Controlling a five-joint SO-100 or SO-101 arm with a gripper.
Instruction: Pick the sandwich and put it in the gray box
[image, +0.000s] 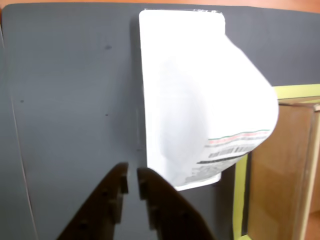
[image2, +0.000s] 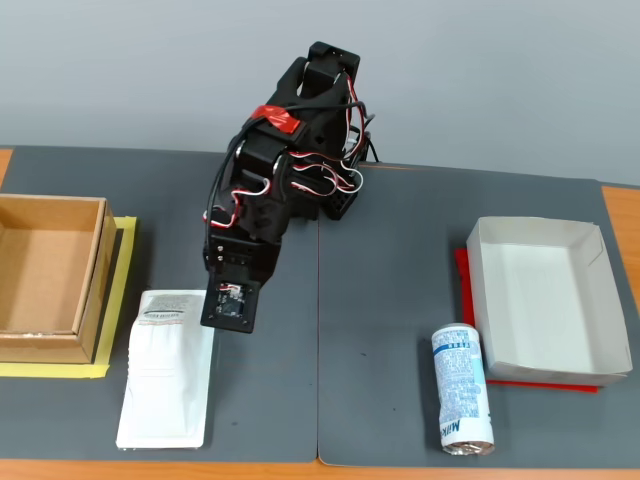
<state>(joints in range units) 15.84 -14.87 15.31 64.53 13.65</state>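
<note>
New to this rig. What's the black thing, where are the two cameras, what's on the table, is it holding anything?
The black thing is a small robot arm with red and white wiring, bolted at the back of a dark gray mat. Its two-finger gripper is the pair of dark prongs at the bottom of the wrist view; that camera rides on the arm and looks down at the mat. The fixed view faces the arm from the front.

On the mat: the sandwich, a flat white wrapped pack, lying beside the gripper; a brown cardboard box on yellow tape at the left of the fixed view; a blue-and-white can lying on its side; and the gray box, a shallow pale tray on a red sheet, at the right.

Nothing is held: the fingers are nearly closed on empty air, just beside the sandwich's edge.
</note>
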